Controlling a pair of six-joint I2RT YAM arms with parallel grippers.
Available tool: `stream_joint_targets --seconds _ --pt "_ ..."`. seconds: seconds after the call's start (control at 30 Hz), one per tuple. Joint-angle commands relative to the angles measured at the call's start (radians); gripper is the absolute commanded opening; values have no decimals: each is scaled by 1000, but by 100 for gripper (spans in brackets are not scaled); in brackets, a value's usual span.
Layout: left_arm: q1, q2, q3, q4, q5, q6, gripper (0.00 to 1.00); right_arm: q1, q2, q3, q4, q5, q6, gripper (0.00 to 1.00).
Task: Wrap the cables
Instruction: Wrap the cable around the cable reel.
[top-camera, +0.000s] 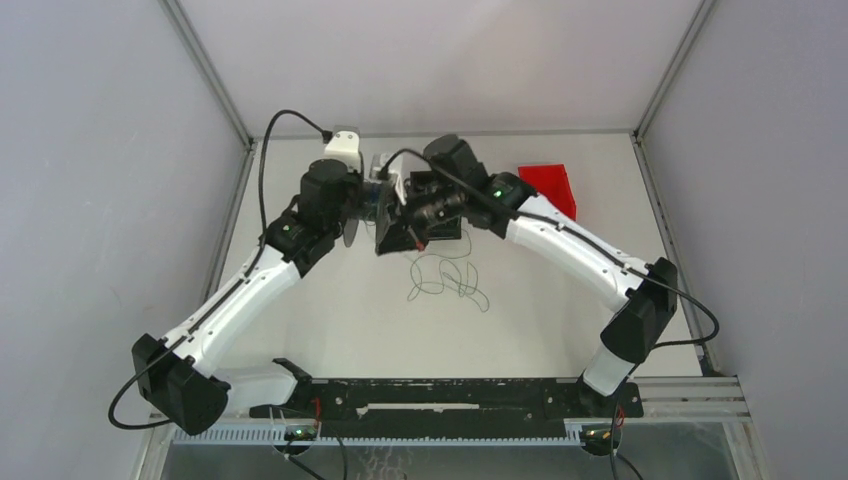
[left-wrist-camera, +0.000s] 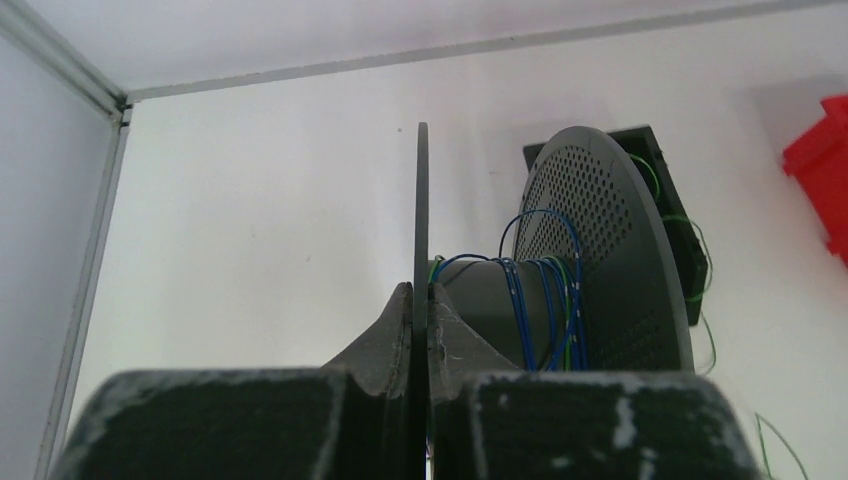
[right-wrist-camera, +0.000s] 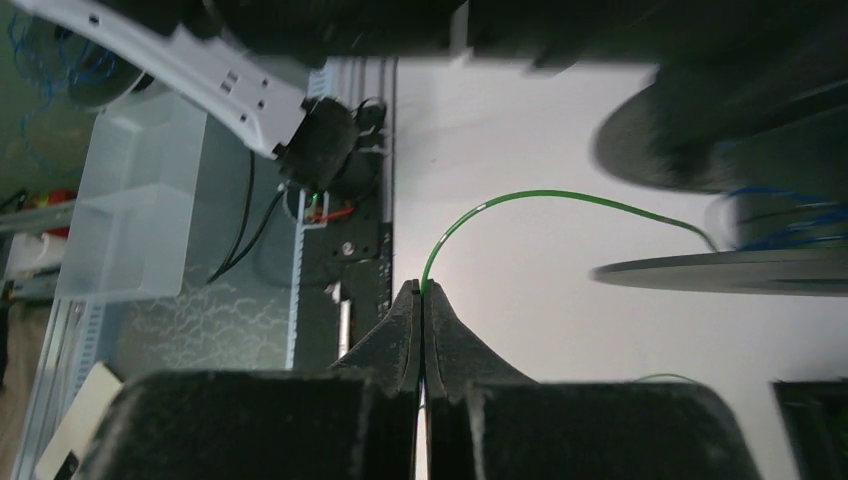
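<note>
Left fingers: the left gripper (left-wrist-camera: 421, 300) has its fingers pressed together on the thin near flange (left-wrist-camera: 422, 200) of a dark grey plastic spool. They pinch the disc edge-on, a hold that looks meant to steady the reel while cable goes on.
Right fingers: the right gripper (right-wrist-camera: 420, 296) is closed tight on a thin bright green cable (right-wrist-camera: 540, 194), which leaves the tips and arcs across to the spool. Pinching it close to the reel lets the arm guide the strand rather than drag it.
Hub: the round hub (left-wrist-camera: 475, 300) carries blue and green turns (left-wrist-camera: 545, 300) between the gripped flange and a perforated grey flange (left-wrist-camera: 600, 230) on its other side.
Behind the spool: a black square housing (left-wrist-camera: 665, 180) sits just beyond the perforated flange. It may be a mount for the reel, but the view is too tight to be sure.
Slack: loose cable loops (top-camera: 447, 277) lie on the white table (top-camera: 330, 320) at centre, just on the near side of both grippers.
Far right: a red plastic bin (top-camera: 548, 186) stands well apart from the work.
Step in hand: mid-wrap, by my judgement, with much cable left to wind.
Next move: probably leading the pinched strand round the hub under light tension, so the loops feed without snagging.
</note>
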Motion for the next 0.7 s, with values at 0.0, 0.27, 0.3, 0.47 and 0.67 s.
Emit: stream_joint_targets --seconds 0.0,0.27,0.3,0.47,0.67 --pt "-33 -62 -35 125 52 64 0 -72 -9 107 -6 -10 44 0" --pt "-37 -89 -74 129 167 91 0 -218 18 166 6 28 76 0" --pt "-39 -91 -76 129 178 97 0 -231 22 174 5 43 75 0" --pt "-39 -113 -84 118 283 115 0 -313 53 201 14 88 73 0" --pt "-35 -134 -51 84 376 110 0 -408 108 197 28 81 72 0"
